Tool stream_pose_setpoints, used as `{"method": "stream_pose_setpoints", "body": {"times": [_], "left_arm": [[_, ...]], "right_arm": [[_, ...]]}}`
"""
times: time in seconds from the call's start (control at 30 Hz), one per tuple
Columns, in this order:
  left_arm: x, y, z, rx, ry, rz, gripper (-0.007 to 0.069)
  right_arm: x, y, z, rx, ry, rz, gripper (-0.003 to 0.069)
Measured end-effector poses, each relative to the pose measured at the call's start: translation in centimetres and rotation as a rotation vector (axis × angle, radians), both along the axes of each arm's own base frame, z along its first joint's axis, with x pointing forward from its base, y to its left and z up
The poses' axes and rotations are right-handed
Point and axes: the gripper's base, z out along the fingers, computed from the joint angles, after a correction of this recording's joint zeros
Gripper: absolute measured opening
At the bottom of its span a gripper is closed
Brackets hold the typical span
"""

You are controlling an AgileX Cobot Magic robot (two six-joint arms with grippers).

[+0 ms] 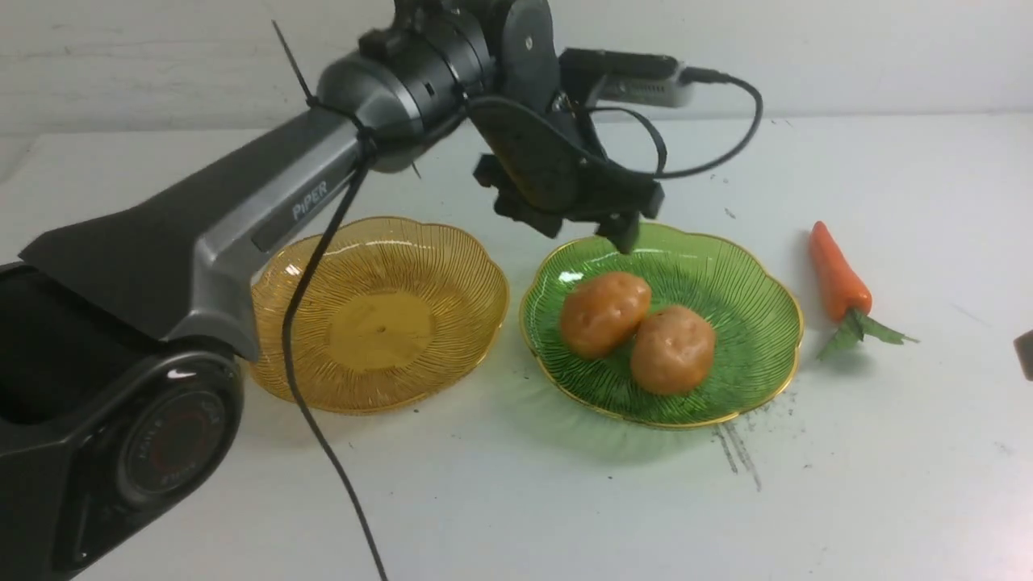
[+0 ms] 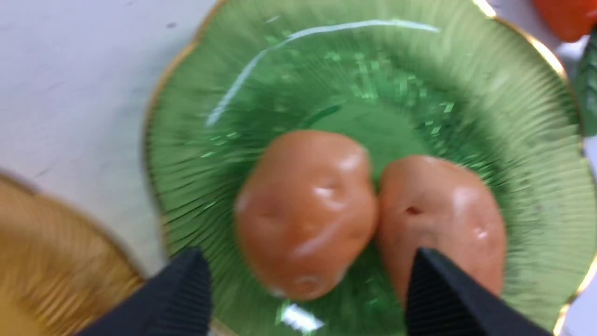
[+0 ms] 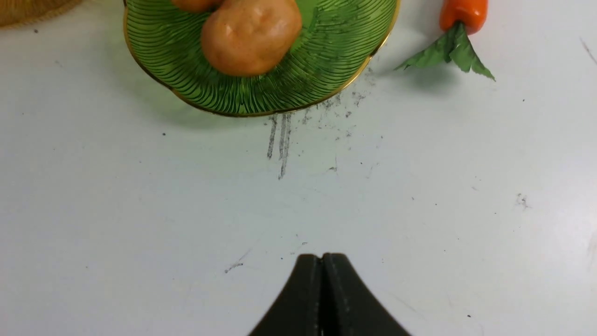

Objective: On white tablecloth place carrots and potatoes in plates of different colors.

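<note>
Nearest the camera: left arm (image 1: 278, 190), reaching from the near left over part of the amber plate (image 1: 379, 331) towards the far side of the green plate (image 1: 767, 347). Its fingers (image 2: 182, 294) stand well apart above the green plate, gripping nothing. The right arm's fingers (image 3: 296, 294) are closed together, nothing between them, over the near part of the white cloth (image 1: 516, 500).

Positions: both potatoes lie in the green plate, touching; one potato (image 1: 605, 315) is farther left, the other potato (image 1: 674, 351) nearer and to the right. Orange carrot (image 1: 839, 274) lies on the cloth just right of the green plate, tapered end pointing far, leafy top towards the near side. No second carrot visible in these views. Visible part of the amber plate holds nothing; the rest is behind the arm.

Step in hand (judged): potato stage looks complete, with the left arm probably clearing the plate. Carrot stage remains, presumably into the amber plate.

Next move (judged): lift the left fingers clear of the potatoes and rim. The right arm seems better placed for the carrot: open its fingers, close on the firm orange body rather than the leaves, carry it left above both potatoes. Risk: the arms could meet over the plates, so the left should withdraw first.
</note>
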Motion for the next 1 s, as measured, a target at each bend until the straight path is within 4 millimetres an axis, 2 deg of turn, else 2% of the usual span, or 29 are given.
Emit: {"method": "stream_pose_setpoints", "body": {"times": [0.07, 0.1, 0.13, 0.17, 0.23, 0.27, 0.33, 0.37, 0.4, 0.47, 0.53, 0.57, 0.63, 0.67, 0.77, 0.87, 0.9, 0.93, 1.0], "left_arm": [[0.5, 2.2, 1.7, 0.076, -0.047, 0.061, 0.0253], [0.9, 5.3, 4.2, 0.123, -0.116, 0.137, 0.0098], [1.1, 5.6, 4.2, 0.131, -0.118, 0.146, 0.0098], [1.3, 8.7, 6.2, 0.140, -0.162, 0.226, 0.0038], [1.6, 13.6, 8.0, 0.115, -0.176, 0.363, 0.0006], [1.6, 15.7, 8.2, 0.097, -0.161, 0.419, 0.0001], [1.7, 19.6, 7.6, 0.062, -0.100, 0.515, -0.0004], [1.6, 20.6, 7.3, 0.051, -0.079, 0.541, -0.0004], [1.7, 22.6, 6.2, 0.037, -0.027, 0.589, -0.0004], [1.7, 25.2, 4.1, 0.020, 0.061, 0.659, -0.0004], [1.8, 26.5, 3.0, 0.017, 0.101, 0.697, -0.0004], [2.0, 27.9, 1.7, 0.002, 0.146, 0.746, -0.0004], [2.3, 29.7, 0.2, -0.008, 0.189, 0.800, 0.0005], [2.3, 29.9, 0.1, -0.008, 0.191, 0.804, 0.0010], [2.9, 31.2, -1.9, 0.018, 0.229, 0.832, 0.0091], [3.5, 31.5, -4.1, 0.061, 0.267, 0.832, 0.0245], [3.6, 31.5, -4.2, 0.065, 0.270, 0.832, 0.0257], [3.8, 31.5, -5.2, 0.075, 0.290, 0.830, 0.0340], [4.2, 31.5, -6.7, 0.087, 0.319, 0.828, 0.0454]], "right_arm": [[0.0, 0.0, 0.0, -0.004, 0.003, 0.001, -0.0015], [0.0, 0.0, 0.0, -0.005, 0.004, 0.001, -0.0015], [0.0, 0.0, 0.0, -0.005, 0.005, 0.001, -0.0015], [-0.1, 0.0, -0.1, -0.008, 0.010, 0.001, -0.0015], [-0.1, -0.1, -0.1, -0.011, 0.019, 0.001, -0.0015], [-0.1, -0.1, -0.1, -0.010, 0.022, 0.002, -0.0015], [-0.1, -0.1, -0.1, -0.010, 0.023, 0.002, -0.0015], [-0.1, -0.1, -0.1, -0.010, 0.023, 0.003, -0.0015], [-0.1, -0.1, -0.1, -0.010, 0.023, 0.003, -0.0015], [-0.2, 0.0, -0.1, -0.009, 0.023, 0.004, -0.0015], [-0.2, 0.0, -0.2, -0.009, 0.026, 0.004, -0.0015], [-0.2, -0.1, -0.2, -0.012, 0.035, 0.006, -0.0015], [-0.4, -0.1, -0.3, -0.021, 0.048, 0.016, -0.0015], [-0.4, -0.1, -0.3, -0.023, 0.049, 0.019, -0.0015], [-0.4, -0.1, -0.3, -0.028, 0.049, 0.028, -0.0015], [-0.4, -0.1, -0.3, -0.028, 0.049, 0.028, -0.0015], [-0.4, -0.1, -0.3, -0.028, 0.049, 0.028, -0.0015], [-0.4, -0.1, -0.3, -0.029, 0.050, 0.028, -0.0015], [-0.4, 0.0, -0.3, -0.026, 0.051, 0.028, -0.0015]]}}
